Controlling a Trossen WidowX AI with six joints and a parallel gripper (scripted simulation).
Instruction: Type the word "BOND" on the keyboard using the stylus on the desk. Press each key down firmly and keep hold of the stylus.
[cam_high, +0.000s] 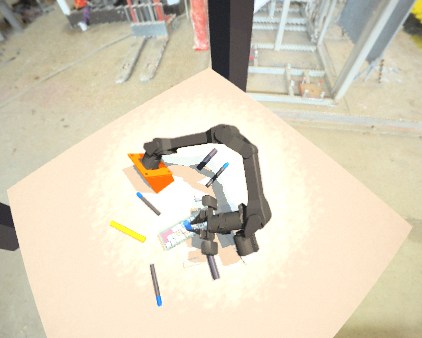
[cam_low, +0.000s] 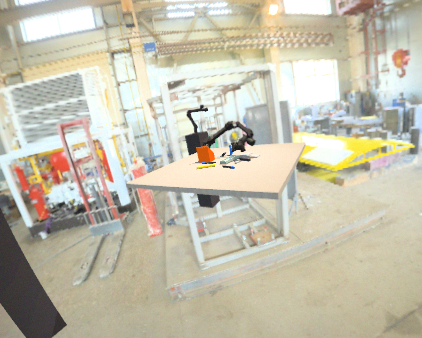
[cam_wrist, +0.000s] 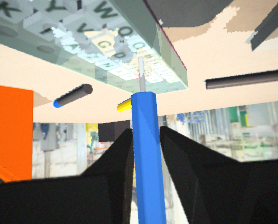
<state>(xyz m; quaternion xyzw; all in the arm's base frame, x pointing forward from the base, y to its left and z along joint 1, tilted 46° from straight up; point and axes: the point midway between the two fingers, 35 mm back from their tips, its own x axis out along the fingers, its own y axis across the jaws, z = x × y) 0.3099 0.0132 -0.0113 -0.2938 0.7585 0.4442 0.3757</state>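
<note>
The keyboard (cam_high: 172, 240) (cam_low: 229, 160) (cam_wrist: 172, 61) lies on the desk under the arm's wrist, partly hidden by the gripper in the top view. The stylus (cam_high: 188, 225) (cam_low: 230, 150) (cam_wrist: 145, 109) has a blue body and a thin grey tip. My gripper (cam_high: 195, 224) (cam_wrist: 146, 133) is shut on the stylus and holds it over the keyboard. In the wrist view the tip overlaps the keys on the right part, close to the O key. Whether the tip touches a key cannot be told. Some key letters are washed out by glare.
An orange block (cam_high: 159, 181) (cam_low: 204, 154) (cam_wrist: 15, 132) stands by the arm's base. A yellow stick (cam_high: 127, 231) (cam_low: 205, 166) (cam_wrist: 124, 105) and several dark pens, some blue-ended, lie around the keyboard. One dark stick (cam_high: 214, 268) lies close beside the gripper.
</note>
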